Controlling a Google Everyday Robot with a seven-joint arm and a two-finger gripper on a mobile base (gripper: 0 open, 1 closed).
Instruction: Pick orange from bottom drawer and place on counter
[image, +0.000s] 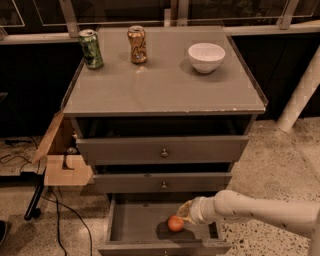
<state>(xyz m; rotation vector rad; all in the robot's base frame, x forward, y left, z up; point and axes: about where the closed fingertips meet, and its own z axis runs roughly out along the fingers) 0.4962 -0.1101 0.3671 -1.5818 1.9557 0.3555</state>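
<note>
In the camera view we see the orange (175, 223) on the floor of the open bottom drawer (135, 222), right of its middle. The gripper (184, 214) reaches into that drawer from the right, just beside the orange; whether it grips, we cannot tell.

You see the bright orange (175, 223) on the grey floor of the bottom drawer (135, 220), with the cream-white gripper (183, 212) just right of the orange. Above the orange, the grey counter (165, 85) carries a green can (91, 48), an orange-brown can (137, 44) and a white bowl (206, 57).
</note>
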